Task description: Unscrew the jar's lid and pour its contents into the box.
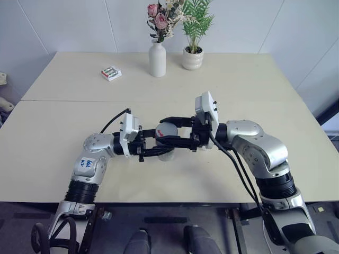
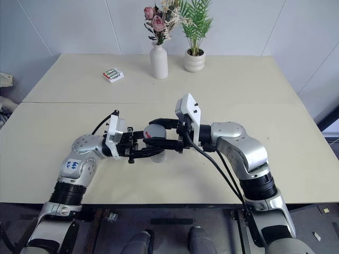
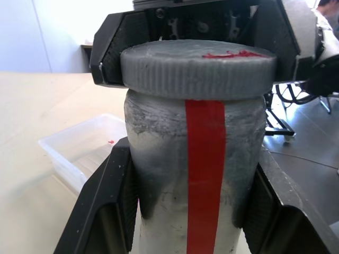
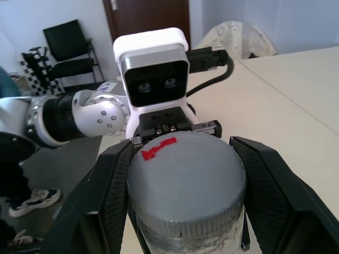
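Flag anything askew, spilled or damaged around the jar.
Nothing stands out. The jar is held off the table, its lid seated square, with no spill visible. The left end effector clamps the body; the right end effector clamps the lid.

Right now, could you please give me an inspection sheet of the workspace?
Surface: two pale tables pushed together, seam running across.
Job's things: jar with red stripe, lid still on; box to the right of it on the table.
Clutter: white vase with flowers, potted plant, battery pack, all at the far side.
End effectors: left end effector shut on the jar's body; right end effector shut on the lid.
Cables: black cables along the right arm; one looped at the left wrist.
Surroundings: white walls; chair and dark door in the right wrist view.
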